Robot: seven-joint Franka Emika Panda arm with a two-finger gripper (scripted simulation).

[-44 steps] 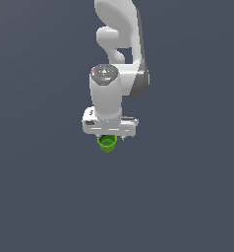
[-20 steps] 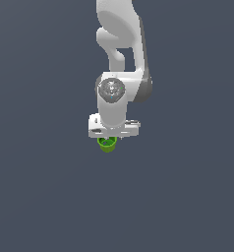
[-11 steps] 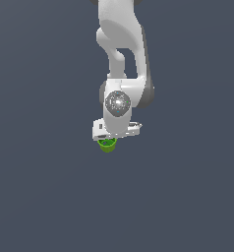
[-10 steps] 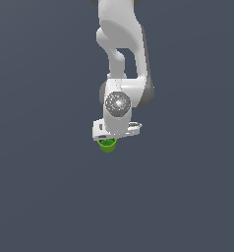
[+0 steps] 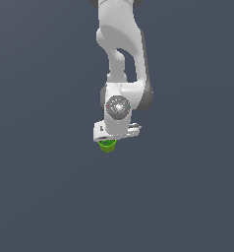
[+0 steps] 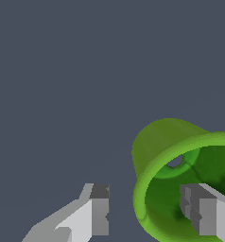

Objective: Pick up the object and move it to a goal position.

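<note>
Currently the gripper (image 6: pixel 145 215) straddles one wall of the green cup (image 6: pixel 180 179): one finger sits inside the cup's mouth, the other stands outside, apart from the outer wall with a visible gap. The jaws are therefore spread and not clamped on anything. In the exterior view the green cup (image 5: pixel 107 145) sits directly below the gripper (image 5: pixel 115 134), partly hidden by the white hand, against a plain dark grey ground (image 5: pixel 40 197).

Risks, judged from this arrangement:
- Only the rim and one wall lie between the fingers. Closing here gives a thin-wall pinch, which could let the cup pivot or slip during the lift.
- The wall tapers, so finger pressure could push the cup downward out of the grip.
- The inner finger travels slightly farther to reach the wall than the outer one. Uneven contact could shove the cup sideways before both pads bear on it.

Materials and shapes: the cup is bright green, smooth and matte-shaded, round, slightly tapered, with a thin flared lip and a small hole or recess visible at its base. The fingers are white and blocky with darker grey pads (image 6: pixel 99 191).
</note>
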